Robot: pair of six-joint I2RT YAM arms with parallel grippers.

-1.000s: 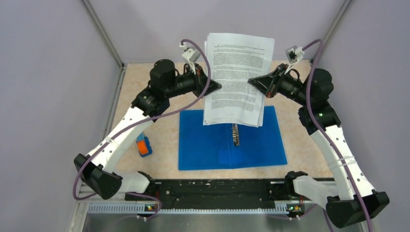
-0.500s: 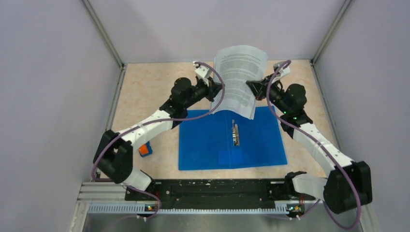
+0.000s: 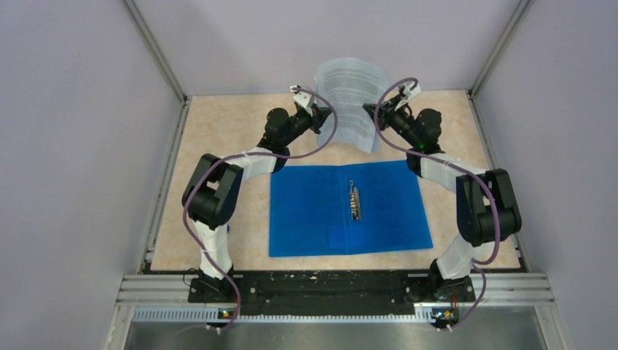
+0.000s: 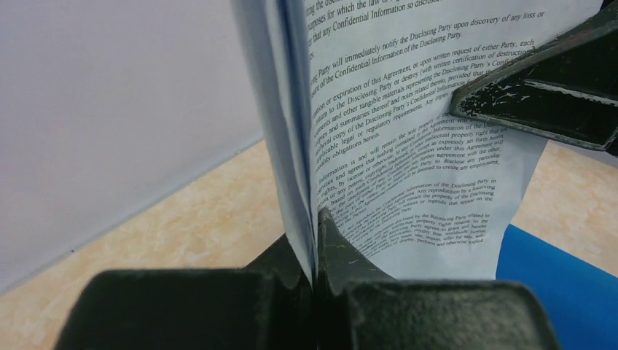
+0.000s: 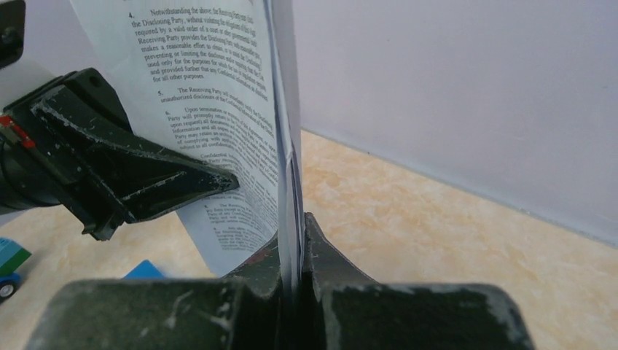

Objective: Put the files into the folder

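Observation:
The files (image 3: 353, 100) are a stack of white printed sheets held upright and bowed above the far part of the table. My left gripper (image 3: 326, 120) is shut on their left edge and my right gripper (image 3: 372, 117) is shut on their right edge. The left wrist view shows the files (image 4: 408, 146) pinched in my left gripper (image 4: 315, 226). The right wrist view shows the files (image 5: 211, 109) pinched in my right gripper (image 5: 293, 233). The blue folder (image 3: 321, 211) lies open and flat nearer the bases, its metal clip (image 3: 355, 203) along the spine.
The beige table (image 3: 218, 131) is walled by grey panels on the left, right and far sides. A small green-and-blue block (image 5: 9, 264) shows at the lower left of the right wrist view. The black arm-base rail (image 3: 321, 286) runs along the near edge.
Both arms have stretched toward the far wall, carrying the files away from over the folder to the back of the table. The sheets now bow more between the grippers.

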